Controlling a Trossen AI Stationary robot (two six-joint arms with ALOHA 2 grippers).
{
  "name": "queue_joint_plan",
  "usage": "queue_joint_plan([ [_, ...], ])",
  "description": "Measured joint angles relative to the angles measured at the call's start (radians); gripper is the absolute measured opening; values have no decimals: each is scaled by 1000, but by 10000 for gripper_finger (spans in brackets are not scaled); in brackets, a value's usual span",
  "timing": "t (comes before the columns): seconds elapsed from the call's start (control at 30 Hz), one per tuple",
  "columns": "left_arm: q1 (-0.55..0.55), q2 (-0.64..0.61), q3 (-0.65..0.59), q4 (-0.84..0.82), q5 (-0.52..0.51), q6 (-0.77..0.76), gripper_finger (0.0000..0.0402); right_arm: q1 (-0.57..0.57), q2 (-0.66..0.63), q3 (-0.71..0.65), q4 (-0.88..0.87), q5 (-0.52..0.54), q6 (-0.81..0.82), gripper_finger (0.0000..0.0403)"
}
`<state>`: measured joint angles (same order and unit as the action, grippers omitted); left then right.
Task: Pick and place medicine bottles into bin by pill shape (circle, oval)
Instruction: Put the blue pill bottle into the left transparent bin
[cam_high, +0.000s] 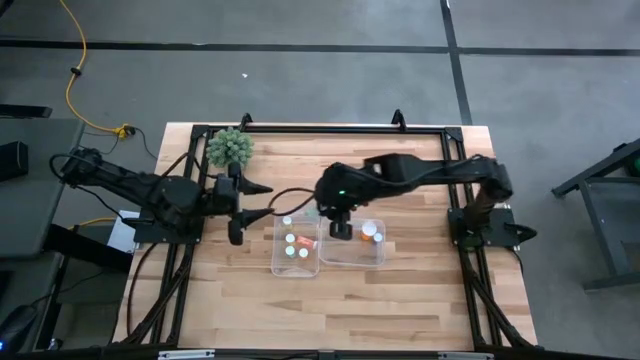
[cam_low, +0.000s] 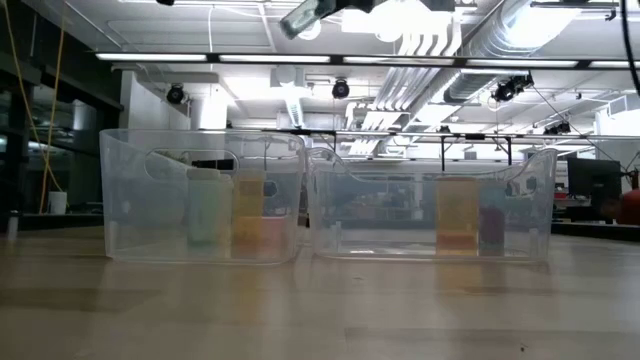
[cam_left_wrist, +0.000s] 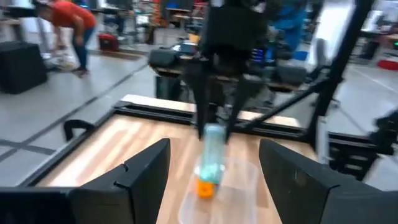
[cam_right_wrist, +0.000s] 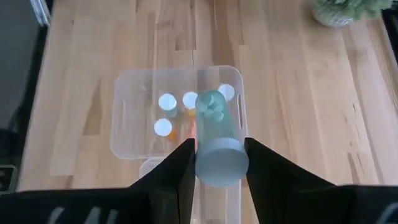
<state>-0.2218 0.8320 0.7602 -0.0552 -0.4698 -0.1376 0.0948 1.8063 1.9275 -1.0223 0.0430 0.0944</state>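
I see my right pincer, half closed on a pale teal translucent bottle, high above the two clear plastic bins, so a drop from here may bounce into the wrong one, while my left pincer moves toward the bottle, wide open and empty.

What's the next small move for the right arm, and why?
Probably hold the bottle out for the left gripper to take, opening only once it grips. The right gripper is shut on a clear teal bottle held above the two clear bins, about over their shared edge, so keeping hold until the left gripper has it seems safer. The left gripper is moving, open, toward the bottle.
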Motion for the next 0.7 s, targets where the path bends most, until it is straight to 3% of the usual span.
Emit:
queue_joint_plan([
  [0.1, 0, 28, 0, -5, -74, -27, 228, -4, 72, 83, -38, -2, -35, 106],
  [0.2, -2, 78, 0, -5, -128, -43, 196, -4, 132, 144, -51, -3, -67, 106],
  [0.47, -19, 234, -1, -18, -221, -140, 16, -6, 178, 162, -55, -2, -73, 106],
  [0.7, -23, 312, -1, 29, -226, -191, 2, -19, 178, 159, -50, 16, -37, 106],
])
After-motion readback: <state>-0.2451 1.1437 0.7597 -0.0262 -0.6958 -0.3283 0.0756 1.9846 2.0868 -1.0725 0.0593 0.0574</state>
